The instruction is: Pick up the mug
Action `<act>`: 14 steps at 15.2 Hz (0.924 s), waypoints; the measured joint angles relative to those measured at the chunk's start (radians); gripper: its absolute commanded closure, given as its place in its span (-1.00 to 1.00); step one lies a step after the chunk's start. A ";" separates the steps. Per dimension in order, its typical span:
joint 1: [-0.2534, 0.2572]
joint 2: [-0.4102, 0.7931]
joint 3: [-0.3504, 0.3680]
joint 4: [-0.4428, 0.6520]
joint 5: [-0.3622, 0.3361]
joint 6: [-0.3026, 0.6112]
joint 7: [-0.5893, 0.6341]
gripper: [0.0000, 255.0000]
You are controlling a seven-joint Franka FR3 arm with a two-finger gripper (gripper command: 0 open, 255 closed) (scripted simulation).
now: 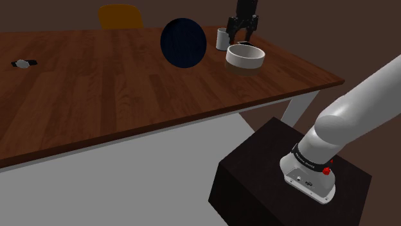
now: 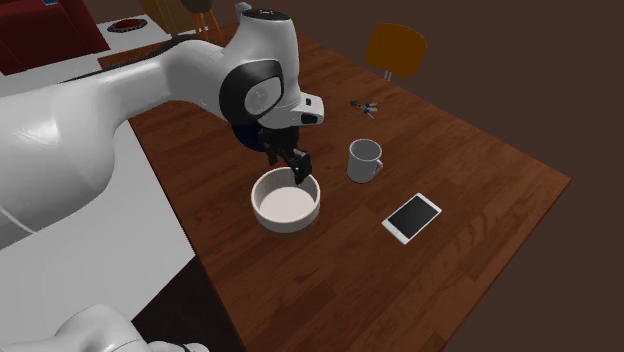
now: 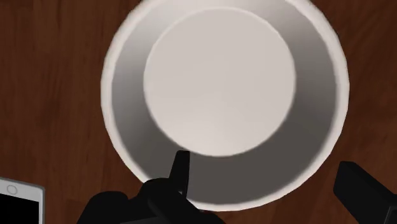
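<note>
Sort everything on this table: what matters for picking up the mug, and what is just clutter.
For the job:
mug
gripper, open, over the bowl

Lying about:
bowl
phone
dark blue round object
small watch-like item
</note>
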 measured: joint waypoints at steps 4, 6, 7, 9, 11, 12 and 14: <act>-0.012 0.153 -0.008 0.172 -0.017 -0.020 0.001 -1.00; -0.021 0.232 -0.017 0.256 -0.025 -0.025 -0.006 -1.00; -0.025 0.266 -0.021 0.298 -0.029 -0.033 -0.008 -1.00; -0.029 0.352 -0.025 0.402 -0.035 -0.051 -0.009 -1.00; -0.035 0.451 -0.031 0.534 -0.040 -0.083 -0.012 -1.00; -0.038 0.491 -0.034 0.590 -0.042 -0.099 -0.014 -1.00; -0.045 0.590 -0.041 0.738 -0.046 -0.146 -0.021 -1.00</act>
